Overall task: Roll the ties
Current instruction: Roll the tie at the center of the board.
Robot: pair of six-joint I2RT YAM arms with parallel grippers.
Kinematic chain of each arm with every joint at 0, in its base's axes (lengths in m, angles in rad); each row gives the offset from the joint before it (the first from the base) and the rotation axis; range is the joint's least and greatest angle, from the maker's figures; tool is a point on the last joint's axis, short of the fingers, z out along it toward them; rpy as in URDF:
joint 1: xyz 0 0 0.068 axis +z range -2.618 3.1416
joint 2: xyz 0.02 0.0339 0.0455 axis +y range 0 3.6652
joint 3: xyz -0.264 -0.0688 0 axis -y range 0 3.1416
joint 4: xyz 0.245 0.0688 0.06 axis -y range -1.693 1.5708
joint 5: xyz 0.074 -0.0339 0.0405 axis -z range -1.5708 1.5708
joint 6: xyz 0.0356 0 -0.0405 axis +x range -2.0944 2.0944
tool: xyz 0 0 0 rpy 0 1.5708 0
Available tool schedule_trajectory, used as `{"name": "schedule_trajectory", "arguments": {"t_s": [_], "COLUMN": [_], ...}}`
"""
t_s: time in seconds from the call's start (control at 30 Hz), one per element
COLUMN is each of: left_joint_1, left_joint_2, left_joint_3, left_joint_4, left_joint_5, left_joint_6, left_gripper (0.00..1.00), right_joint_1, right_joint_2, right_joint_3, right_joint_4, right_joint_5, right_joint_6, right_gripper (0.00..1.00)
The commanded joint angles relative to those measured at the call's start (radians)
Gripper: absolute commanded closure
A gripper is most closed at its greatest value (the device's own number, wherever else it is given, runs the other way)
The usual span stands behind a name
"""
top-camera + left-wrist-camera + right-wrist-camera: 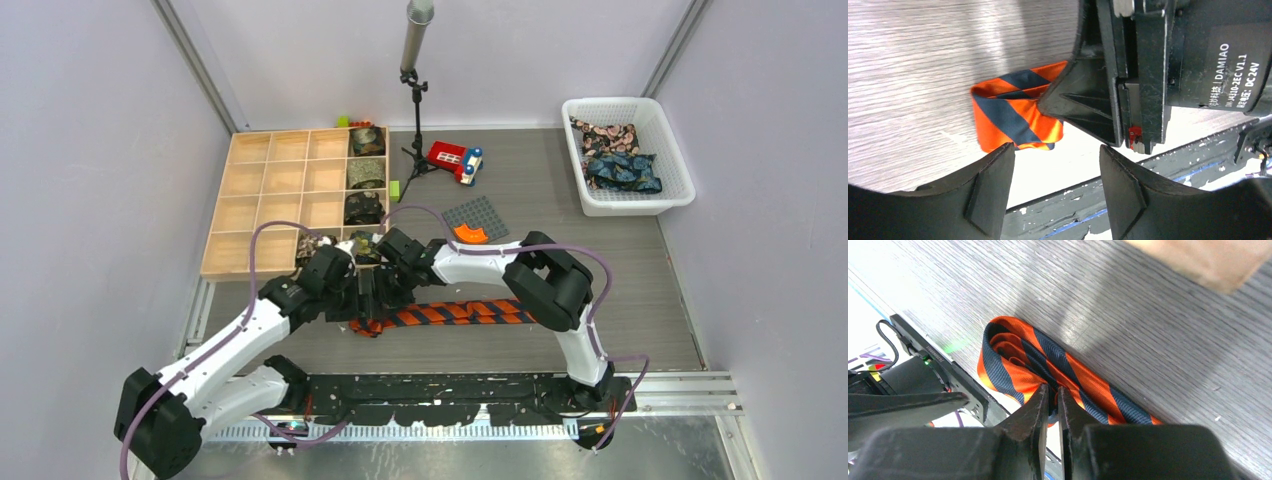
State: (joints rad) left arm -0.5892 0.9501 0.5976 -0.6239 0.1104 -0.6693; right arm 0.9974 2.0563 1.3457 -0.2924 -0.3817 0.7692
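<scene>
Two tools meet at the left end of the striped tie (470,313), lying left-to-right along the near surface (620,250): the right tool (1053,399) clenches its small roll, while the left tool (1056,152) is released just beside it.

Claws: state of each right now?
Left claw: open, holding nothing.
Right claw: closed on the tie.
</scene>
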Motion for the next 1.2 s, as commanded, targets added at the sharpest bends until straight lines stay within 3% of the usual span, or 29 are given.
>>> {"name": "schedule_trajectory", "arguments": {"t_s": [0.0, 0.17, 0.5, 0.67, 0.93, 1.17], "left_joint_1": [0.009, 0.017, 0.019, 0.019, 0.017, 0.016], "left_joint_2": [-0.015, -0.02, -0.116, -0.179, -0.224, -0.231], "left_joint_3": [0.065, 0.03, -0.018, -0.037, -0.119, -0.198], "left_joint_4": [-0.093, -0.067, -0.091, -0.15, -0.116, -0.038], "left_joint_5": [-0.182, -0.159, -0.162, -0.178, -0.05, 0.031], "left_joint_6": [-0.029, -0.048, -0.139, -0.205, -0.268, -0.285], "left_gripper": [0.37, 0.51, 0.54, 0.59, 0.78, 0.82], "right_joint_1": [0.031, 0.03, 0.014, 0.012, 0.013, 0.01], "right_joint_2": [0.022, 0.024, 0.034, 0.038, 0.039, 0.049], "right_joint_3": [0.03, 0.089, 0.227, 0.228, 0.23, 0.25], "right_joint_4": [-0.047, -0.098, -0.221, -0.244, -0.237, -0.243], "right_joint_5": [0.009, 0.009, 0.027, 0.03, 0.06, 0.075], "right_joint_6": [-0.028, -0.057, -0.112, -0.115, -0.111, -0.107], "right_gripper": [0.83, 0.83, 0.82, 0.75, 0.68, 0.66]}}
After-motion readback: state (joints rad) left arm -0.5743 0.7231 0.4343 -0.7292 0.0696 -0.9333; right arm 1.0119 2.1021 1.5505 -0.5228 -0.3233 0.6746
